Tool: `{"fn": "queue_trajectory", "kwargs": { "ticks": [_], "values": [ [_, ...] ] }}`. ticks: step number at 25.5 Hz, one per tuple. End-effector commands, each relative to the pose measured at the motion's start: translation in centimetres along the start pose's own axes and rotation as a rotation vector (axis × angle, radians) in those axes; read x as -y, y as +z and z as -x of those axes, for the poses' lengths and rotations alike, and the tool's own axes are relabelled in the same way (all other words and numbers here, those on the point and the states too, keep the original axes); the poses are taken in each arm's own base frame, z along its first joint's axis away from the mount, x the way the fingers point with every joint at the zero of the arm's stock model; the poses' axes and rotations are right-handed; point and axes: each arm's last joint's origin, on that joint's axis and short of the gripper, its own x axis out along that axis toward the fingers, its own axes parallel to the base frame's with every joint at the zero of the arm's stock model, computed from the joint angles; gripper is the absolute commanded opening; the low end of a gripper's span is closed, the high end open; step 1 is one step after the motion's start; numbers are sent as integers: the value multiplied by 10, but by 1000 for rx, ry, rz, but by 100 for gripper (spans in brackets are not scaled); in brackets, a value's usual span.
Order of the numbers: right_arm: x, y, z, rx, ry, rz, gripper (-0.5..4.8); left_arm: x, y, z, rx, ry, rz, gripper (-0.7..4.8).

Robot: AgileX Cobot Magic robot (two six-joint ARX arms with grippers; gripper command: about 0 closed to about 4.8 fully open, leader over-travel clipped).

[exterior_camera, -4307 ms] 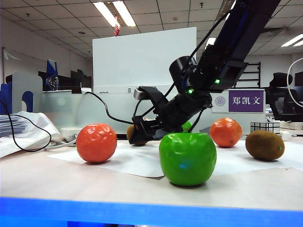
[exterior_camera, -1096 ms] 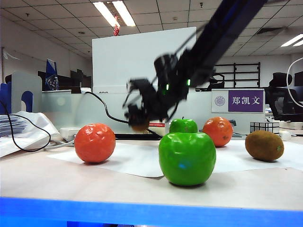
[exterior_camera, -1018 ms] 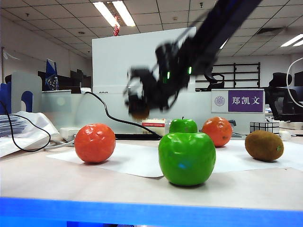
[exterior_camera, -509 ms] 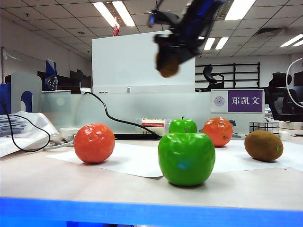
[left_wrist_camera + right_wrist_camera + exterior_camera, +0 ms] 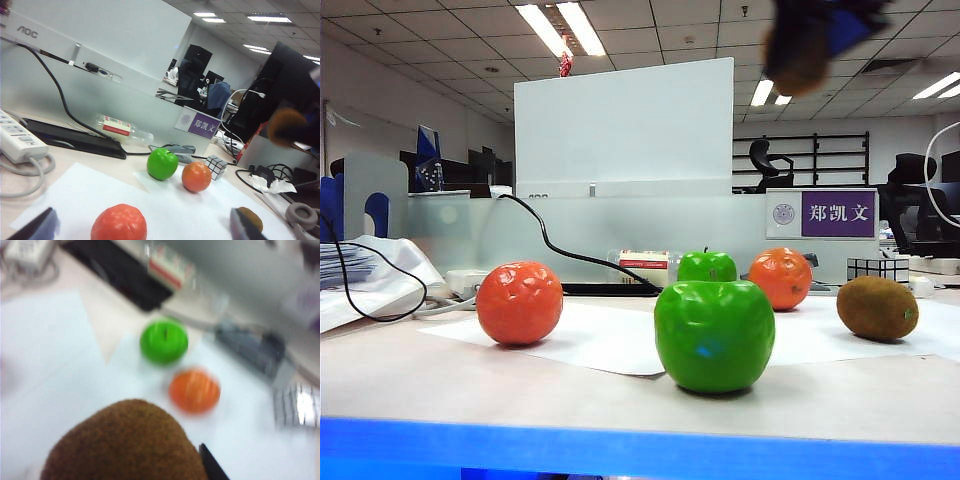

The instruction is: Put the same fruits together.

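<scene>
Office desk is carrying paired fruit on white paper. Left gripper (image 5: 142,227) is waiting well above the desk, jaws apart. Right gripper (image 5: 815,40) is gripping one kiwi (image 5: 125,442) overhead; its twin (image 5: 878,307) is lying at five o'clock below, long axis crosswise.

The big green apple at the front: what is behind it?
Behind the big green apple stand a smaller green apple and an orange on white paper. The smaller apple's base is covered.
</scene>
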Motion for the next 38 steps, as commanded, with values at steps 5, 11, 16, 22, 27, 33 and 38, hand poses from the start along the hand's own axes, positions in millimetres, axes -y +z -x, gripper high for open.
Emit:
{"fn": "queue_trajectory", "kwargs": {
  "ticks": [5, 11, 16, 22, 27, 33, 38],
  "values": [
    [-10, -67, 29, -9, -67, -110, -6, 2, 2, 0, 7, -22, -8, 479],
    [-17, -116, 23, -33, -131, -200, -6, 1, 2, 0, 6, -19, -8, 479],
    [-13, -140, 11, -24, -176, -274, -6, 1, 1, 0, 4, -18, -7, 479],
    [15, -161, 5, 31, -323, -369, -6, 1, 1, 0, 3, -19, -6, 479],
    [39, -177, -6, 14, -302, -436, -6, 1, 1, 0, -3, -14, -3, 479],
    [49, -192, -28, -32, -274, -489, -6, 1, 1, 0, -2, -12, -3, 479],
    [47, -203, -45, -84, -226, -555, -6, 1, 1, 0, -1, -11, -7, 479]
  ]
}}
